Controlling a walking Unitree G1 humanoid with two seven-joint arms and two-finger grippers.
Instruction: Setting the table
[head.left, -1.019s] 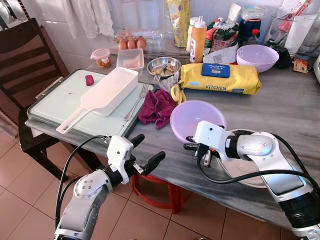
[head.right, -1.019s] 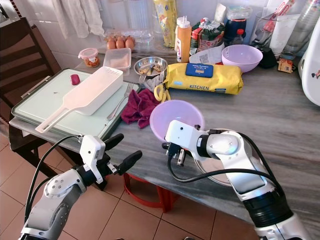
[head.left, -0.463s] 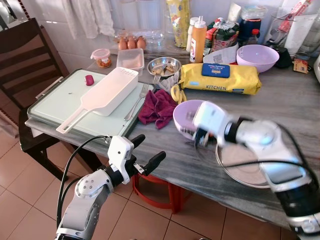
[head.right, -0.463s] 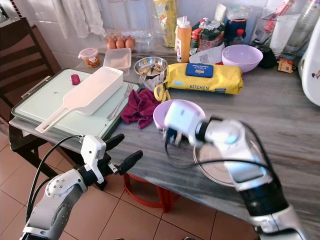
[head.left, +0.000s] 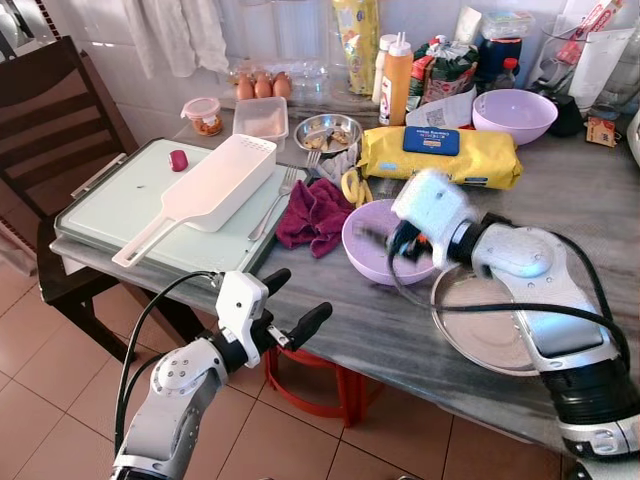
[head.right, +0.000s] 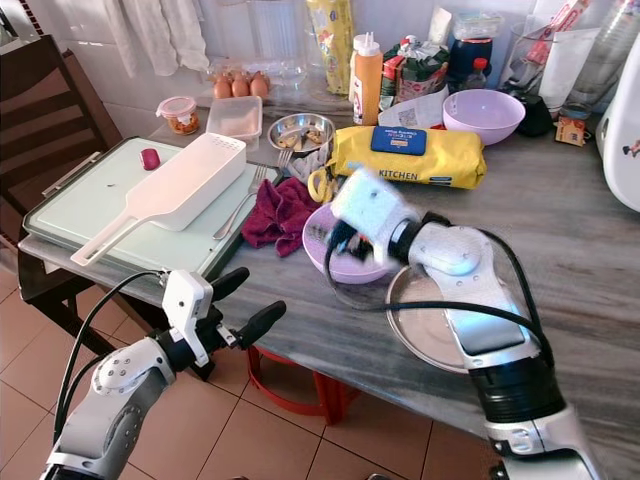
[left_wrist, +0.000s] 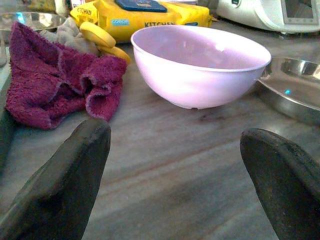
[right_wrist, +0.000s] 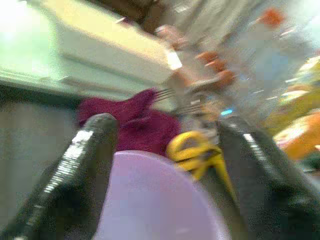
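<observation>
Nearest, left pincer: fingers spread wide, empty, off the surface edge. Right pincer: fingers apart over the pink bowl, gripping nothing. Bowl stands between red cloth and steel plate.

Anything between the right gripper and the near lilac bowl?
Nothing visible. The right gripper hangs just over the near lilac plastic bowl, jaws open across its rim; the maroon cloth and steel plate lie beside it.

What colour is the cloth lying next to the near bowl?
The cloth is dark magenta, a burgundy-purple terry; it shows best in the left wrist view, beside the lilac bowl.
</observation>
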